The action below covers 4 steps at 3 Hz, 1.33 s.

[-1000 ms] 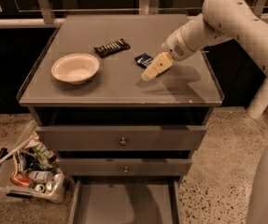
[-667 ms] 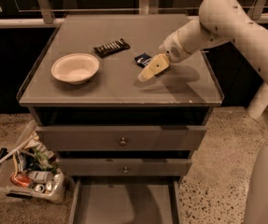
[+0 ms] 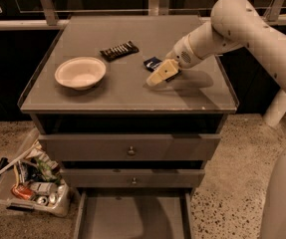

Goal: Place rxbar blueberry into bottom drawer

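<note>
Count: 1 grey cabinet [image 3: 127,91], 3 drawers, 2 small round knobs, 1 bowl, 2 bars, 1 gripper, 1 plastic bin.

On the cabinet top, taken as a clock face w/ 12 o'clock at the far edge: the white bowl [image 3: 80,72] stands at approx. 9 o'clock, upright. The black-brown bar [image 3: 119,50] w/ white letters lies at approx. 11 o'clock, a bit slanted. The rxbar blueberry [image 3: 152,62] lies flat at approx. 3 o'clock, not far from centre, well apart from the bowl and near the other bar.

The rxbar blueberry is small and flat, w/ a dark blue wrapper and some white print. Only its far-left end and a bit of its near-right end show; the middle is hidden behind the gripper.

The gripper [image 3: 155,78] is cream-coloured and sits at 4 o'clock of the bar, low over the top and pointing to approx. 8 o'clock. The arm reaches in from 2 o'clock. The gripper is apart, not clamped on the bar; I cannot tell if it touches the bar.

Drawers: the top drawer [image 3: 182,146] and middle drawer [image 3: 182,177] are closed, 1 knob each. The bottom drawer [image 3: 132,218] is pulled out toward 6 o'clock.

On the floor at 8 o'clock of the cabinet is a clear bin [image 3: 28,195] w/ cans and other small items.
</note>
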Each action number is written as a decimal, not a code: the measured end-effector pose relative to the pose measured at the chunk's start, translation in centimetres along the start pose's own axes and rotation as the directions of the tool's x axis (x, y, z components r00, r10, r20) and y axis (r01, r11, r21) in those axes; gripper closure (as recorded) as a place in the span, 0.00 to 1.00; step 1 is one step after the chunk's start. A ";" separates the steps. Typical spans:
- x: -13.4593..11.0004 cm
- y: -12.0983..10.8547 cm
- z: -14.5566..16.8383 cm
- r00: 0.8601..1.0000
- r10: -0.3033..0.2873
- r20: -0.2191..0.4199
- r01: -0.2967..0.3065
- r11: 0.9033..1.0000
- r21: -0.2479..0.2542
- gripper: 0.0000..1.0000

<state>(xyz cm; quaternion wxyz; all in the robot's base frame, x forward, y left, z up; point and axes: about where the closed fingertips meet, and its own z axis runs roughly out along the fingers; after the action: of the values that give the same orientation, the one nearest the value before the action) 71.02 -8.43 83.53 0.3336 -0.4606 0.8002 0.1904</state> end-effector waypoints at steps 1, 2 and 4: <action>0.0 0.0 0.0 1.000 0.000 0.000 0.000 1.000 0.000 0.43; 0.0 0.0 0.0 1.000 0.000 0.000 0.000 1.000 0.000 0.66; 0.0 0.0 0.0 1.000 0.000 0.000 0.000 1.000 -0.001 1.00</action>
<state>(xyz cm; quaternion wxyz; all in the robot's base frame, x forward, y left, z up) 71.02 -8.40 83.50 0.3333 -0.4608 0.8001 0.1906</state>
